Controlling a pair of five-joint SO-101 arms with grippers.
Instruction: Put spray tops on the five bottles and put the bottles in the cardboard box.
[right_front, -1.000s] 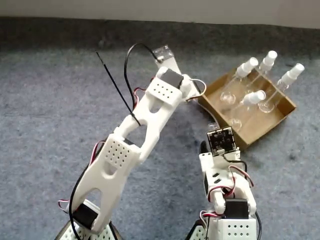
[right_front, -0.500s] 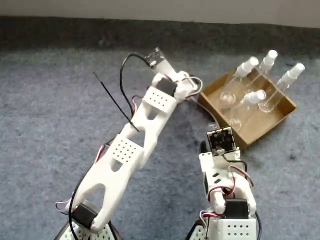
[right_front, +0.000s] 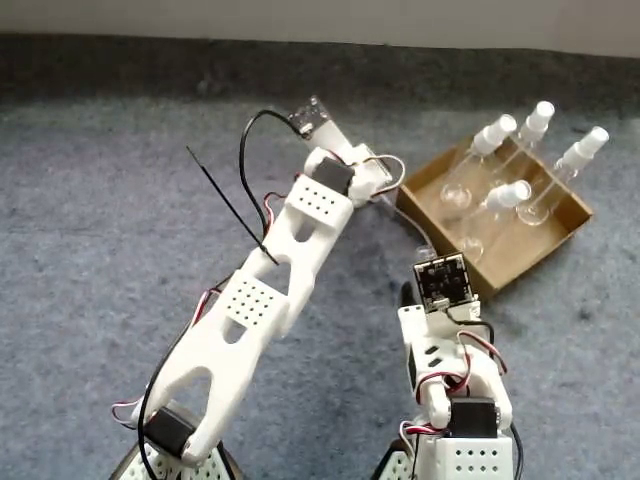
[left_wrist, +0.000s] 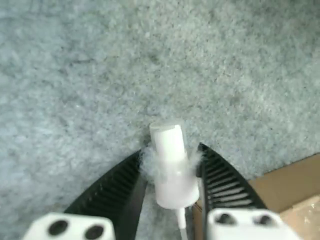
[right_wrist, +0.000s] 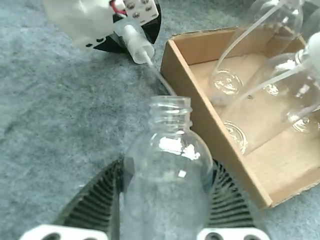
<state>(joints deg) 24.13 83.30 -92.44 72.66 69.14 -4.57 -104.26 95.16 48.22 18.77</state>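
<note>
We've got the right gripper clamped on both sides of a clear bottle, its neck uncapped and pointing away from us over the grey carpet. Just past that neck, the left gripper grips a spray top, whose thin dip tube slants down with its end close to the bottle's rim. Beside it sits the cardboard box, and in it we see clear bottles standing upright with tubes inside.
</note>
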